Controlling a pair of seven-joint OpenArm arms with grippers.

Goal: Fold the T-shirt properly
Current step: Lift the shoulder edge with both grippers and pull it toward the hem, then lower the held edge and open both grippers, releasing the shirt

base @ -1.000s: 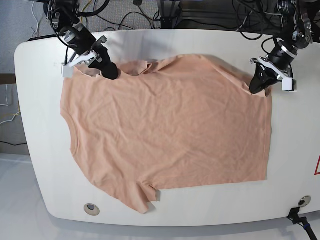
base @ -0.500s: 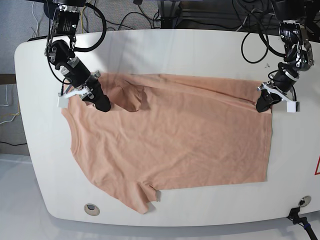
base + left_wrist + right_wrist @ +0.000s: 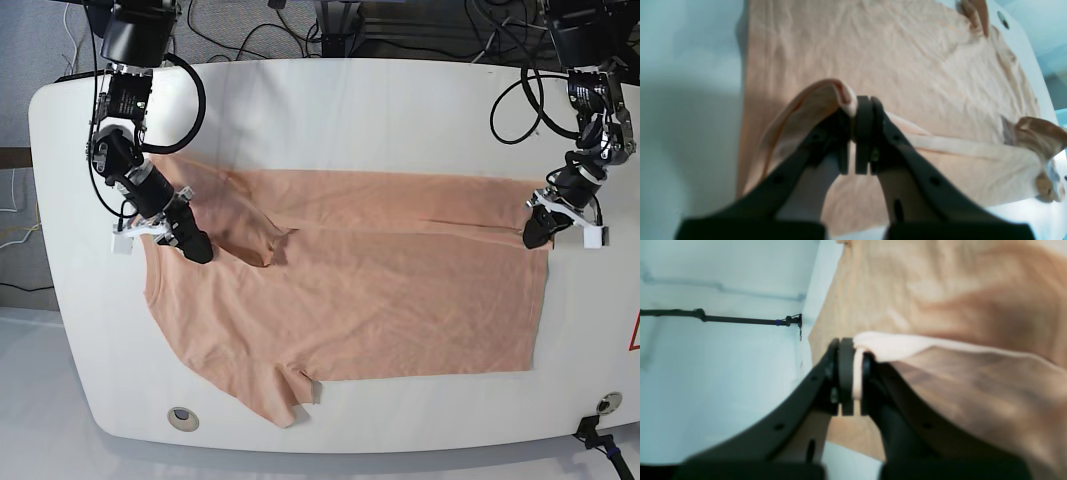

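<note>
T-shirt (image 3: 350,300) | peach-pink, plain, short-sleeved | spread on white table, wrinkled | far edge lifted and doubled toward near side as a long fold | near sleeve flat, hem curled

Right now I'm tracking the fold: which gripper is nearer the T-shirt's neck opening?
Right. The right gripper pinches fabric just beside the neck opening; the left gripper holds the T-shirt at its far hem.

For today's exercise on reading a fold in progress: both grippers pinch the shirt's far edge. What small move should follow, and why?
Probably carry both corners further toward the near hem. The left gripper and right gripper each clamp the T-shirt, and the folded edge lies only partway over, with much cloth still uncovered.
</note>
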